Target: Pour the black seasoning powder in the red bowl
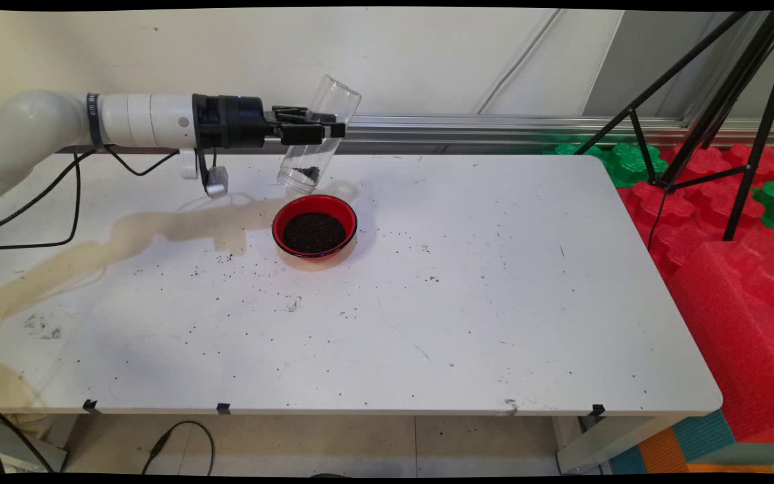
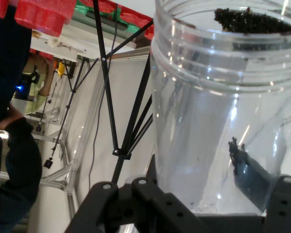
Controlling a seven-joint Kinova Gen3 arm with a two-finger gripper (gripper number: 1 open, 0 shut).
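Observation:
My gripper [image 1: 323, 129] reaches in level from the left, shut on a clear plastic jar [image 1: 318, 131] held at its middle. The jar is tilted, its upper end leaning right toward the wall. Its lower end holds a little heap of dark grains [image 1: 308, 174] and hangs just above the back left rim of a red bowl [image 1: 281, 218]. The bowl stands on the white table [image 1: 494, 302] and is filled with dark grains [image 1: 314, 232]. In the hand view the jar [image 2: 218, 121] fills the right side between the fingers [image 2: 111, 194], with grains [image 2: 252, 19] at its ribbed end.
Loose dark grains [image 1: 226, 259] are scattered over the table around the bowl, and the arm's brownish shadow [image 1: 158, 228] runs left from it. A black tripod [image 1: 716, 107] stands past the table's right edge among red [image 1: 729, 282] and green foam blocks [image 1: 629, 161]. Black cables [image 1: 58, 195] hang under the arm.

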